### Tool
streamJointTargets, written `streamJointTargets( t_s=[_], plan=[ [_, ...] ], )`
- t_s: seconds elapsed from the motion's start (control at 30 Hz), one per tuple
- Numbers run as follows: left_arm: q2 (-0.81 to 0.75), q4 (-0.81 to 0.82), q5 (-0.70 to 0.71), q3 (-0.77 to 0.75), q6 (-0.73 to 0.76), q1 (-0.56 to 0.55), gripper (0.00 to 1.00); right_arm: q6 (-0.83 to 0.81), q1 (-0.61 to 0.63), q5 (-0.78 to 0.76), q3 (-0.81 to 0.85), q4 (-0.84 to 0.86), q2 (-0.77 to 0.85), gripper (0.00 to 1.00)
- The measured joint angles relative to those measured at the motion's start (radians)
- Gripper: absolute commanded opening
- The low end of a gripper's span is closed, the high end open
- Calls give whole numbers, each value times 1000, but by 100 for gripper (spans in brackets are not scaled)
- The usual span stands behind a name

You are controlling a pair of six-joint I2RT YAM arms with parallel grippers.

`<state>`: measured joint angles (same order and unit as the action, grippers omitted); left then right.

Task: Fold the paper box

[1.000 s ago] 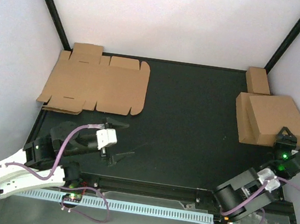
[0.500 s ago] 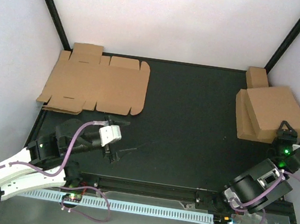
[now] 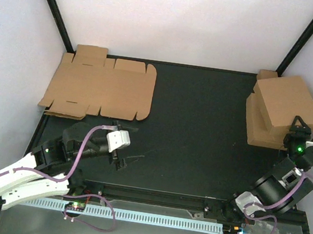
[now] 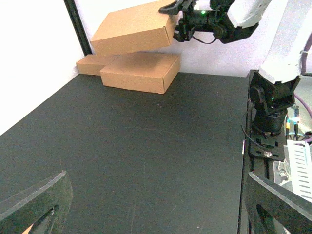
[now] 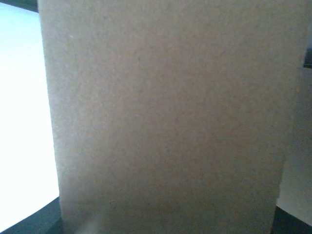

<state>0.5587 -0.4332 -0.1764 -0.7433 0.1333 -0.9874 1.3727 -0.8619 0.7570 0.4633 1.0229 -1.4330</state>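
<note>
While the right jaws grip a folded cardboard box [image 3: 288,102] above a second box [image 3: 257,127], the left jaws gape wide, empty, the flat paper box [image 3: 100,86] beyond them.

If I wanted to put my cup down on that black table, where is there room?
The middle of the black table is bare, between the flat brown cardboard sheet far left and the resting brown cardboard box far right. Crowded: far right, where the right gripper holds a folded brown box above it, and near left, by the open left gripper.
</note>
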Motion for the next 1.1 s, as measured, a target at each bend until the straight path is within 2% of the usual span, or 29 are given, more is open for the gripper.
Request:
streamJointTargets(
  t_s=[0.83,1.1],
  plan=[
    [19,-1,-38,0,0,24,99,-28,66,-114,-52,136,-165,25],
    [19,-2,-39,0,0,24,99,25,95,-170,-87,274,-254,25]
  ],
)
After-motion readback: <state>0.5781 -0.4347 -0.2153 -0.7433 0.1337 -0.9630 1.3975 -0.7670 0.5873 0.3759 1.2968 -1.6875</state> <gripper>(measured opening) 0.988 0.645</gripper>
